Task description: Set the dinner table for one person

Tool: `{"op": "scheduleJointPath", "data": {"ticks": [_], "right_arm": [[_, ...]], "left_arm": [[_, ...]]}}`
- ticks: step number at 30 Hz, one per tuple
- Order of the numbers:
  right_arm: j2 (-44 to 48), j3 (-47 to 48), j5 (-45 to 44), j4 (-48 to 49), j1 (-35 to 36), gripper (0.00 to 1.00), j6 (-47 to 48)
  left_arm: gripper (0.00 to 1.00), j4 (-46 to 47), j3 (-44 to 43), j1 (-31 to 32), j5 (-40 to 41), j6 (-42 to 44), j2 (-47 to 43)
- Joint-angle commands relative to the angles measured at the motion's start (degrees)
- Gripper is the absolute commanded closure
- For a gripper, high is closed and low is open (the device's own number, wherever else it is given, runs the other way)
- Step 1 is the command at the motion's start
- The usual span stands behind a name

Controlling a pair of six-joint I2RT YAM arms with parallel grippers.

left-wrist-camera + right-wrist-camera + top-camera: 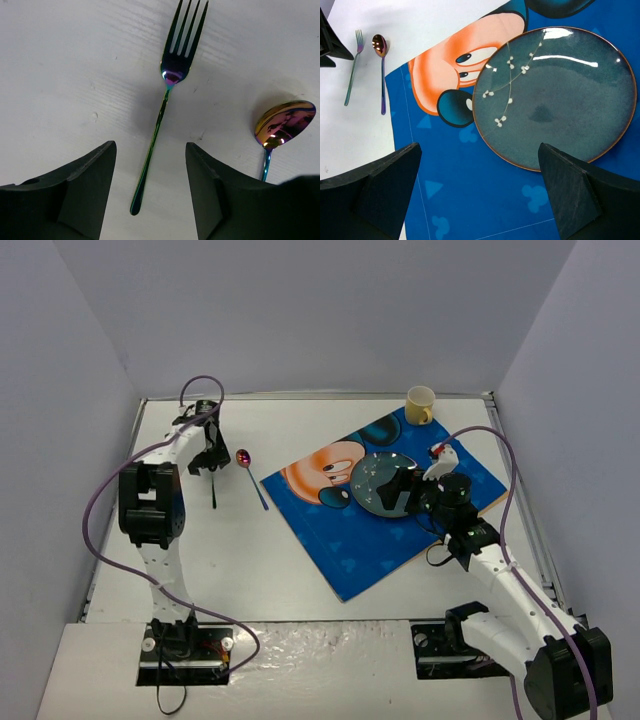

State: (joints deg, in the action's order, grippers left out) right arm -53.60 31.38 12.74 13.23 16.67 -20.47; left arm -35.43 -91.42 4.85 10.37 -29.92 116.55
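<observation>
The white dinner table [300, 580] carries a blue cartoon-mouse placemat [340, 540]. A dark teal plate [378, 480] with a white sprig pattern lies on the placemat; it fills the upper right of the right wrist view [560, 95]. An iridescent fork [162, 107] and spoon [282, 122] lie side by side on the bare table left of the placemat. My left gripper [150, 200] is open just above the middle of the fork's handle, which lies between the jaws. My right gripper [477, 195] is open and empty over the placemat, near the plate's near edge.
A yellow mug [420, 405] stands at the placemat's far corner. The fork [213, 490] and spoon [250, 475] also show from above and in the right wrist view [352, 70]. Grey walls enclose the table on three sides.
</observation>
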Motion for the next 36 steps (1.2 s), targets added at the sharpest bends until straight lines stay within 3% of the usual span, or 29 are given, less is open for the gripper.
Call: {"op": "scheduleJointPath", "data": {"ticks": [1,9,17,21,29,32,36], "right_arm": [[1.4,0.6,1.4,3.8,0.4,0.0,1.2],[1.6,0.7,1.4,3.4,0.4,0.0,2.0],[1.3,1.0,1.3,4.0,0.5,0.0,2.2],[1.3,1.4,1.3,4.2,0.4,0.0,2.5],[5.6,3.3,1.2,1.3,0.4,0.0,2.5],[7.5,4.4,1.2,-0.2,0.5,0.0,2.8],[10.3,5.7,1.4,-1.6,0.4,0.0,2.9]], "left_arm": [[0.47,-1.4,-5.7,-0.6,-0.8,5.4,2.1],[0.61,-1.2,-7.8,-1.9,-4.0,9.2,5.7],[0.9,1.4,-2.4,-2.9,-7.9,11.1,4.7],[1.0,1.8,0.5,-2.8,-8.2,9.1,1.2],[1.0,-2.2,6.5,0.0,-8.7,-6.9,-14.2],[1.0,-1.1,9.5,4.6,-7.9,-13.4,-19.7],[1.0,-0.8,10.7,17.7,-4.3,-26.1,-23.7]]}}
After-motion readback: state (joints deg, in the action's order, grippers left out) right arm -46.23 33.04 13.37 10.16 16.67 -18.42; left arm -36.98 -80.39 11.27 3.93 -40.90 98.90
